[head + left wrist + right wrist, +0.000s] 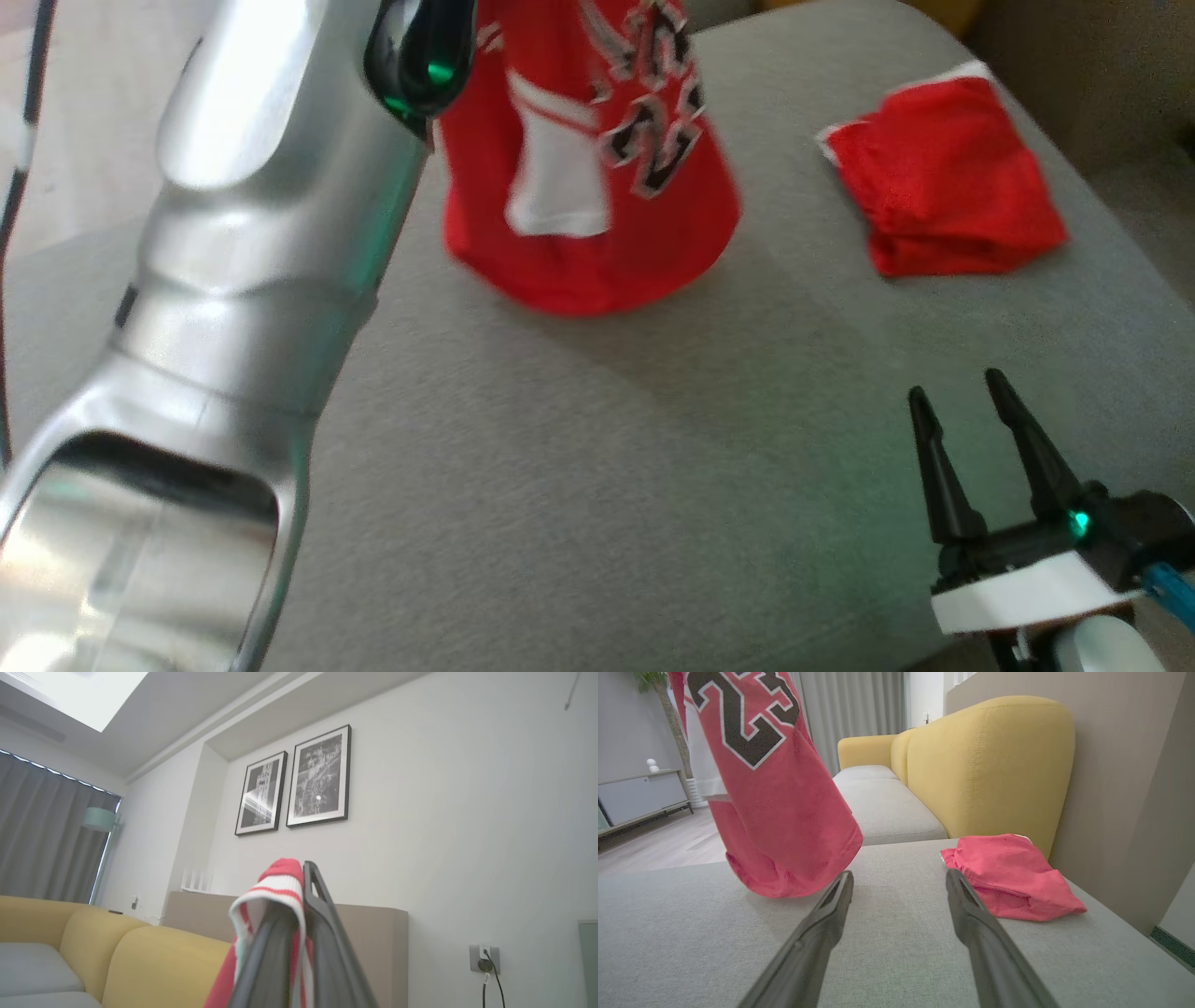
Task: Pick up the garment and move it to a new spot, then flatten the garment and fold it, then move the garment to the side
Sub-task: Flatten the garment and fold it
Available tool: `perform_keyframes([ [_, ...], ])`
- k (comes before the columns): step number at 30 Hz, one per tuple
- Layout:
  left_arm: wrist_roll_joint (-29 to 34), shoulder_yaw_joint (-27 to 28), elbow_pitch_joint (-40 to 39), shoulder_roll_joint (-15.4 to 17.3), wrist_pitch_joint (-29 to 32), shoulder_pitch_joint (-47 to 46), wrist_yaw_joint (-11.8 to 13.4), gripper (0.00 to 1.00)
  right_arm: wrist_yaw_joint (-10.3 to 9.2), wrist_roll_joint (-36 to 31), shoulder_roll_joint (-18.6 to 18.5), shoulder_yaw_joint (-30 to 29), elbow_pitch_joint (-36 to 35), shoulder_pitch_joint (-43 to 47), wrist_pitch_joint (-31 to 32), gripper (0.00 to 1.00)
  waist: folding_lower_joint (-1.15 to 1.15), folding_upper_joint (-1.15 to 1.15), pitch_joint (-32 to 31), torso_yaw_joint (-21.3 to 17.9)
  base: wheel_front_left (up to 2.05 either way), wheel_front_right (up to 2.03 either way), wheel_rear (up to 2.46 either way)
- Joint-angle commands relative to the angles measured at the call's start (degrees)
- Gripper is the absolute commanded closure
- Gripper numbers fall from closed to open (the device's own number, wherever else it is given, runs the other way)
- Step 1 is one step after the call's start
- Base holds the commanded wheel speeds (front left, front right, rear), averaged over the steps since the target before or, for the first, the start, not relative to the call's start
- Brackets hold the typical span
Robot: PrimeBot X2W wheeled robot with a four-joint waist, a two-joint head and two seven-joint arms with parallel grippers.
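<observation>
— Grey sofa cushion point(597, 485), and the jersey point(597, 187)?
— Dangling over it, ribbed trim clenched in my left fingers point(327, 933); right fingers point(938, 467) spread, empty. Soft, light, floppy, I judge: take the hem.

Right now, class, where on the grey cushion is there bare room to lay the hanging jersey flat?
Free: the broad grey cushion stretch between the hanging jersey and the open right gripper. Crowded: the far right corner, where the folded red garment lies.

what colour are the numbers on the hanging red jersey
Black with a white outline, on the red jersey; clearest in the right wrist view.
</observation>
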Motion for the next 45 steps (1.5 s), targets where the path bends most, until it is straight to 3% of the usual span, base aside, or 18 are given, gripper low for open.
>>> perform_keyframes([
  [1,-0.37,1.87,-2.44,2.37,-0.35,0.54,0.01,1.0,0.25,-0.25,-1.01,0.55,-2.23,-0.11,-0.33,0.0,0.01,0.0,-0.42,2.97,0.0,0.0,0.0],
  [5,-1.91,2.78,-8.48,5.36,-0.71,14.08,2.01,1.0,0.25,-0.42,-0.53,-0.48,-2.74,1.09,-0.33,0.0,0.01,0.0,-0.46,7.32,0.0,0.0,0.0],
  [12,-6.85,6.48,-19.18,8.77,-1.51,48.07,7.4,1.0,0.25,-0.64,-0.22,-1.17,-3.09,2.0,-0.33,0.0,0.01,0.0,0.05,12.75,0.0,0.0,0.0],
  [16,-7.66,9.2,-22.95,7.57,-1.75,61.48,8.91,1.0,0.25,-0.66,-0.58,-1.96,-3.08,2.3,-0.33,0.0,0.01,0.0,-0.1,15.06,0.0,0.0,0.0],
  [21,-6.66,12.22,-24.22,4.83,-1.79,70.66,8.39,0.97,0.25,-0.76,-0.82,-2.05,-2.96,2.86,-0.33,0.0,0.01,0.0,-0.63,16.9,0.0,0.0,0.0],
  [22,-6.24,12.33,-24.0,4.48,-1.79,71.67,8.28,0.57,0.25,-0.77,-0.8,-2.0,-2.9,2.91,-0.33,0.0,0.01,0.0,-0.76,17.08,0.0,0.0,0.0],
  [23,-5.69,12.33,-23.68,4.23,-1.79,72.46,8.32,0.0,0.25,-0.77,-0.79,-1.88,-2.83,2.96,-0.33,0.0,0.01,0.0,-0.91,17.22,0.0,0.0,0.0],
  [27,-3.81,11.97,-21.29,3.82,-1.8,74.47,9.84,0.0,0.25,-0.87,-0.6,-1.56,-2.64,3.18,-0.33,0.0,0.01,0.0,-1.43,17.62,0.0,0.0,0.0],
  [33,1.23,14.54,-19.6,4.72,-1.8,76.76,14.56,0.0,0.25,-0.89,-0.46,-1.17,-2.46,3.5,-0.33,0.0,0.01,0.0,-1.89,18.05,0.0,0.0,0.0],
  [36,7.6,16.16,-21.99,6.05,-1.8,77.54,17.88,0.0,0.25,-0.78,-0.47,-0.98,-2.55,3.31,-0.33,0.0,0.01,0.0,-1.71,18.13,0.0,0.0,0.0],
  [37,7.6,16.16,-21.99,6.05,-1.8,77.54,17.88,0.0,0.25,-0.78,-0.47,-0.98,-2.55,3.31,-0.33,0.0,0.01,0.0,-1.71,18.13,0.0,0.0,0.0],
  [40,16.88,14.72,-25.45,8.71,-1.8,76.59,20.03,0.0,0.25,-0.74,-0.47,-0.71,-2.61,2.99,-0.33,0.0,0.01,0.0,-1.43,18.06,0.0,0.0,0.0],
  [45,29.16,6.68,-26.42,12.03,-0.41,70.15,19.73,0.0,0.25,-0.73,-0.53,0.18,-2.54,2.68,-0.33,0.0,0.01,0.0,-1.26,17.47,0.0,0.0,0.0],
])
